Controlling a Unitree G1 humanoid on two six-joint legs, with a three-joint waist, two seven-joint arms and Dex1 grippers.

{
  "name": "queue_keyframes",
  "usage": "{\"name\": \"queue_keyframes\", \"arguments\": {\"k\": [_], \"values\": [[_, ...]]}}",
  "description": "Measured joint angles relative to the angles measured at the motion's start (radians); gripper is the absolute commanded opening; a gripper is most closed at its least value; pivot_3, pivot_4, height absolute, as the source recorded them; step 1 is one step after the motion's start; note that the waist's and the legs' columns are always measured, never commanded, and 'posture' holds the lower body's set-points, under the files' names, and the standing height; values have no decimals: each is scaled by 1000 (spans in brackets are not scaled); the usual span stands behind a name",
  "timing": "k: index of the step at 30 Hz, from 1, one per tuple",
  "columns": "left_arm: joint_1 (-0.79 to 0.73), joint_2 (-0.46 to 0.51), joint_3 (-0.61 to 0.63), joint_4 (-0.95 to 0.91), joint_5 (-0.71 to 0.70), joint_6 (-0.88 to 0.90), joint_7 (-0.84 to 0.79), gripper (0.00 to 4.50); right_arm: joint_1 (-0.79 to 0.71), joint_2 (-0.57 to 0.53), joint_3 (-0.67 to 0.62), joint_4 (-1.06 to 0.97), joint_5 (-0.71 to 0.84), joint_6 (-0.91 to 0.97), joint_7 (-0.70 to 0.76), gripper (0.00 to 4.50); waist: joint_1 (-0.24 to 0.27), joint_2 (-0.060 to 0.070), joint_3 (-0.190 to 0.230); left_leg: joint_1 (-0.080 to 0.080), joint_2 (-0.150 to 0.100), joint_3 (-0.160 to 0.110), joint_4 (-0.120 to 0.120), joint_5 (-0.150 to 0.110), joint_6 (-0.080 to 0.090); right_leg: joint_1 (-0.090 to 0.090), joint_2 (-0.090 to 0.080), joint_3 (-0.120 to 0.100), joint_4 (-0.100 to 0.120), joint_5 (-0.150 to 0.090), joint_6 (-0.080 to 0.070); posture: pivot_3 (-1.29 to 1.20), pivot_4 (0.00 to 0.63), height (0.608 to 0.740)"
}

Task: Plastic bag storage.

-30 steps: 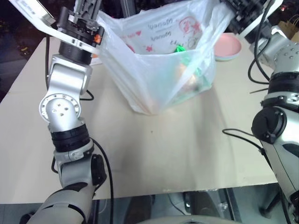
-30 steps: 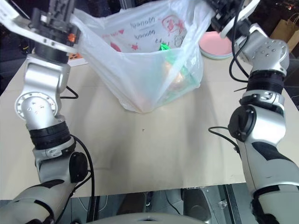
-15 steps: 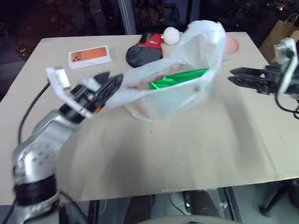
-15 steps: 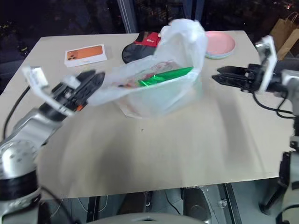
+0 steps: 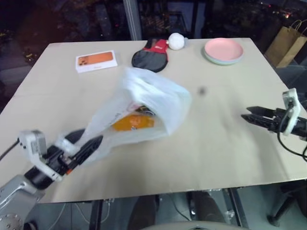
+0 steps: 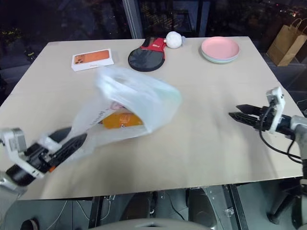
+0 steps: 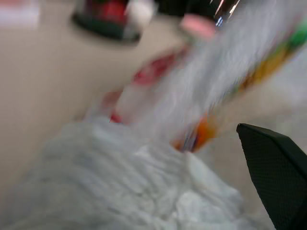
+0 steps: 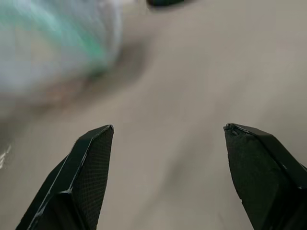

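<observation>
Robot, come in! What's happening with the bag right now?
Right hand open, empty, clear of bag. Left hand open, handle draped across it. Plastic bag slumped on table, orange item inside. Nothing blocking.

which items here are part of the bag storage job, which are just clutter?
Job: plastic bag, left gripper, right gripper.

Clutter: orange phone box, table tennis paddle, white ball, pink plate, brown paper bag off the table.
</observation>
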Motion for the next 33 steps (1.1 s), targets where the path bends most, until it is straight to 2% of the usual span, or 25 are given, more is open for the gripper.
{"name": "queue_keyframes", "arguments": {"k": [3,5,8,10,12,15,19,22,27,30,33], "values": [[-185,-15,-67,-15,-98,14,114,4459,-41,42,8,-7,-2,-9,-47,3723,5,-1,0,-1,-1,-1,2,1,-1,0,0,1,1,5,1,0,150,740],[-304,-1,-102,-29,-231,33,201,4459,-53,52,10,-15,-1,-14,-66,3723,5,-1,-1,-3,-1,-1,2,0,0,0,0,1,0,5,1,0,150,740],[-351,63,-126,-66,-429,66,241,4459,-53,60,10,-27,3,-12,-80,3723,0,-1,-1,-4,-1,0,1,-2,3,-1,-1,2,-1,5,1,0,150,740],[-325,135,-124,-86,-549,106,238,4459,-53,60,9,-36,7,1,-93,3723,-5,0,-1,-4,-1,2,-4,-3,4,-5,-1,5,-2,4,1,0,150,740],[-284,170,-107,-86,-588,128,234,4459,-51,60,10,-54,12,7,-99,3723,-5,0,0,-5,-1,3,-6,-3,4,-7,-1,6,-2,4,1,0,150,740],[-176,258,-2,-53,-668,192,186,4459,-42,61,6,-93,30,30,-110,3723,-3,1,0,-5,0,4,-6,-3,4,-7,0,5,-1,3,0,0,150,740],[-139,297,55,-49,-694,222,161,4459,-38,61,6,-103,42,44,-118,3723,0,0,0,-5,-1,4,-5,-3,4,-7,0,5,-1,3,0,0,150,740],[-54,362,154,-24,-764,302,98,4459,-21,61,7,-115,48,47,-122,3723,0,0,0,-4,0,4,-3,-3,4,-6,0,5,0,1,-3,0,150,740],[58,367,248,-30,-813,338,112,4459,-11,64,7,-135,56,57,-140,3723,-4,1,0,-4,1,5,-4,-3,4,-7,0,6,0,2,-2,0,150,740],[148,344,269,-61,-816,362,113,4459,-12,75,8,-146,58,61,-151,3723,-4,1,0,-4,1,6,-5,-3,4,-7,0,7,0,2,-1,0,150,740],[207,300,256,-93,-875,344,156,4459,-12,91,13,-160,59,65,-167,3723,0,0,0,-4,1,6,-5,-3,4,-7,0,7,0,2,-2,0,150,740]]}}
